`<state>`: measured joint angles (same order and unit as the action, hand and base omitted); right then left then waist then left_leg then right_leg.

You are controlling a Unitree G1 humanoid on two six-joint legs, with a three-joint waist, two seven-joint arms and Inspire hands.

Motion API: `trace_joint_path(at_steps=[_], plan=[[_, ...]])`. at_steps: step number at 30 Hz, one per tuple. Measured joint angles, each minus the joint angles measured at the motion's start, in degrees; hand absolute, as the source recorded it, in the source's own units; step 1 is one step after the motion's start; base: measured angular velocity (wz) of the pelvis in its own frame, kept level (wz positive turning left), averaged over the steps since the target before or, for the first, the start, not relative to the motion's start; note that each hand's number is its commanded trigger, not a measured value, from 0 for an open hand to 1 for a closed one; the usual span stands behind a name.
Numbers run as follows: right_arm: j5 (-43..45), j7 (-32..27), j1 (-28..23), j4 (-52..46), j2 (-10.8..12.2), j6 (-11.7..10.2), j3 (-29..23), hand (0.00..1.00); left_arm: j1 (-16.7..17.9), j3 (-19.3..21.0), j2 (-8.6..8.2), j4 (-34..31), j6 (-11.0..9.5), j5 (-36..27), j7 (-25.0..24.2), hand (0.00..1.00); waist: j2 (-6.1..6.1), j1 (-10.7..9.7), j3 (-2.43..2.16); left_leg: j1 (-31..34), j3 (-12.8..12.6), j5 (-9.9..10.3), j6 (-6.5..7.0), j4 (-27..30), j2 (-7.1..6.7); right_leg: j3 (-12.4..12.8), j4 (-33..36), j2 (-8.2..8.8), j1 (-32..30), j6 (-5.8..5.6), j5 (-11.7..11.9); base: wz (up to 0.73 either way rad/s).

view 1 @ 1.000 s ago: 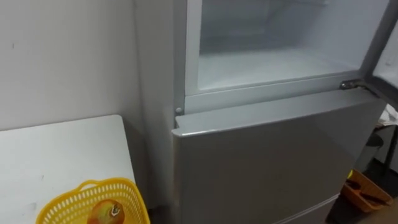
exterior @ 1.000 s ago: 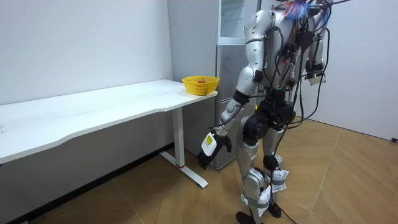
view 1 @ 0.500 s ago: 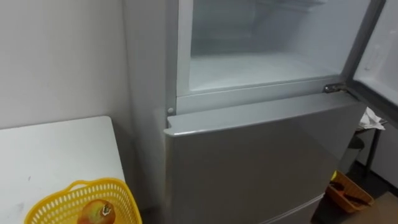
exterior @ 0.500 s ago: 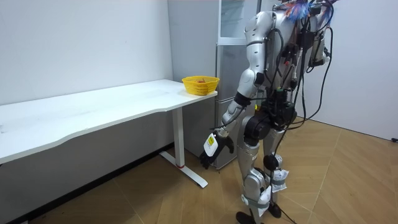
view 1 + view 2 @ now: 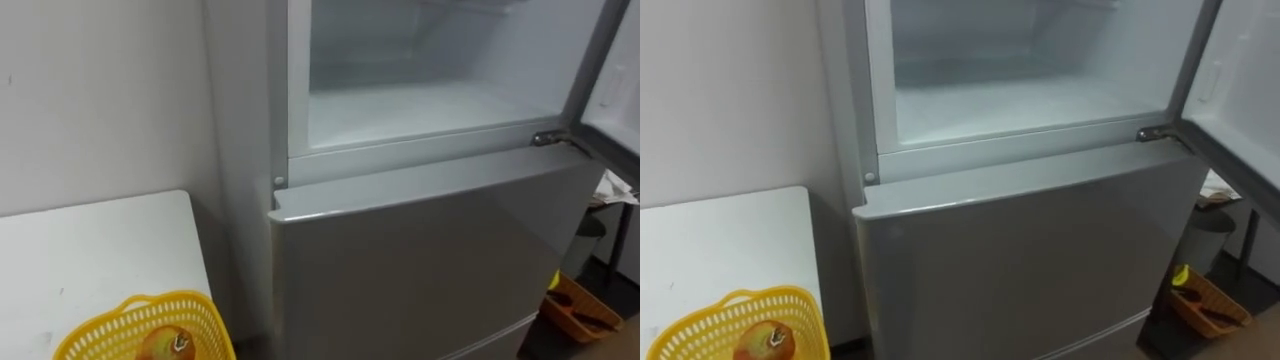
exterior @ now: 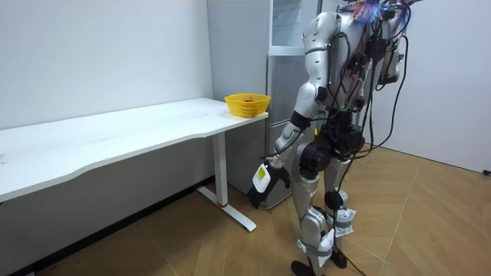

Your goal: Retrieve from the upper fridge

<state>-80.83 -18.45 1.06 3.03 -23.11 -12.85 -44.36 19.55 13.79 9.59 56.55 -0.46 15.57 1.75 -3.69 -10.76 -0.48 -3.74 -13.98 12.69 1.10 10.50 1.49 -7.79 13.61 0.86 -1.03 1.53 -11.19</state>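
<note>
The robot stands close before the fridge, with the white table (image 5: 90, 250) on its left. The upper compartment (image 5: 430, 100) is open, showing its pale floor, and the upper door (image 5: 1240, 90) is swung out to the right. The lower door (image 5: 420, 260) beneath is closed. The fruit (image 5: 168, 345), reddish and yellow, lies in the yellow basket (image 5: 95, 330) at the table's near right corner, just left of the fridge. In the room view the left hand (image 6: 261, 184) hangs low beside the robot's thigh, fingers loose and holding nothing, well below the basket and apart from the fruit. The right hand (image 6: 390, 67) is raised near the open upper part of the fridge. Whether it is open or closed cannot be told. An orange tray (image 5: 578, 310) sits on the floor at the far right.
</note>
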Motion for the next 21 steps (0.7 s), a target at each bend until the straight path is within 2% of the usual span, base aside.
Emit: trace_joint_path(at_steps=[8, 18, 21], plan=[[3.1, 10.8, -0.1, -0.8, 0.0, 4.1, 4.5, 0.0, 0.5, 0.4, 0.02, 2.0, 0.5, 0.2, -0.4, 0.0, -0.36, 0.4, -0.04, 0.0, 0.1, 0.0, 0.0, 0.4, 0.17, -0.1, 0.0, 0.01, 0.2, 0.05, 0.1, 0.0], [9.1, 22.4, -1.7, -0.9, 0.0, 6.9, 8.7, 0.0, 0.1, 0.7, 0.46, 1.9, 0.9, 0.2, -1.1, 0.0, -1.8, 0.5, -0.02, -0.1, -0.2, 0.0, -0.06, 0.4, 0.45, -0.2, -0.1, -0.14, 0.3, 0.3, 0.3, -0.01], [10.7, 24.8, -1.8, -1.3, 0.0, 7.9, 9.4, 0.0, 0.1, 0.7, 0.52, 1.9, 1.0, 0.3, -1.0, 0.0, -1.87, 0.8, -0.07, -0.1, -0.3, 0.1, -0.16, 0.4, 0.52, -0.2, -0.1, -0.22, 0.3, 0.35, 0.4, 0.0]])
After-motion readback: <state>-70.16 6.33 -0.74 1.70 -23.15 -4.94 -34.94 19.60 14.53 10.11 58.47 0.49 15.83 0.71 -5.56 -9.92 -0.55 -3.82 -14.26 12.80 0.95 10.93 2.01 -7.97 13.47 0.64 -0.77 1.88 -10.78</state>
